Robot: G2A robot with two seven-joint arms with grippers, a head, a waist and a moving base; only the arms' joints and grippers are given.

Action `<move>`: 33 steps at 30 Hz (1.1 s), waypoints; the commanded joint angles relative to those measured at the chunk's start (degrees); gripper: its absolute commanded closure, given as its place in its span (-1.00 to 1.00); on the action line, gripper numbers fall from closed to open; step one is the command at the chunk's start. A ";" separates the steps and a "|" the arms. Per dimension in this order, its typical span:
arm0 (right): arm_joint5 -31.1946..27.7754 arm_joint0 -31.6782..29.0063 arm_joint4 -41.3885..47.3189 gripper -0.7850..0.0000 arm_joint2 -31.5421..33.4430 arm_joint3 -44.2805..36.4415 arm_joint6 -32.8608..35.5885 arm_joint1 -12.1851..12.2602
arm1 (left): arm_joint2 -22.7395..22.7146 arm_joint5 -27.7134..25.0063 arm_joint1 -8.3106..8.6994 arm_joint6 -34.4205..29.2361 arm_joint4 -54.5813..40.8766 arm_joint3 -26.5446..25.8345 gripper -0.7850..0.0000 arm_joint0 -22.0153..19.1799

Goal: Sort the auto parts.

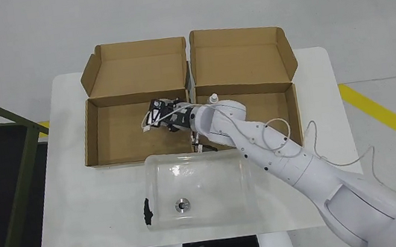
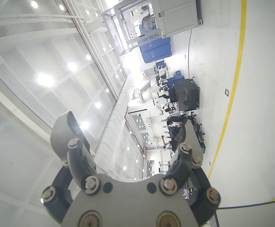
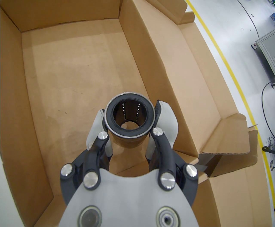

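The right claw (image 3: pixel 130 120) is clamped on a short, fat tube of silver metal with black ends (image 3: pixel 130 132). One finger presses on each round side. The tube is hollow, and rows of tiny shiny balls sit inside it. Its long way runs across the fingers, close to upright, with one open end toward the floor of the brown cardboard box on the left (image 3: pixel 64 75). So the box floor lies right below the tube, and I think the next move is just to go lower and let go. The tube hangs close to the right wall of this box. It looks to be above the floor, but I cannot tell for sure.

The tube is hard, smooth and round, so it may roll if it lands on its side. The cardboard is flat, dull and a bit rough, which should slow it down.

The brown cardboard box on the right (image 1: pixel 256 108) sits just beside the first one. Nearer, on the white tabletop (image 1: pixel 74 207), is a see-through plastic tub (image 1: pixel 149 176) with one small round silver part (image 1: pixel 184 204) in it.

The left claw (image 2: pixel 126 124) has its fingers wide apart. It holds nothing and points out across the room, a little above level.
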 commanded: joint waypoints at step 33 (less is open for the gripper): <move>-18.17 -18.05 -3.22 -0.28 13.32 -30.50 1.47 5.17 | 0.00 0.00 0.00 0.00 0.00 0.00 -1.00 0.00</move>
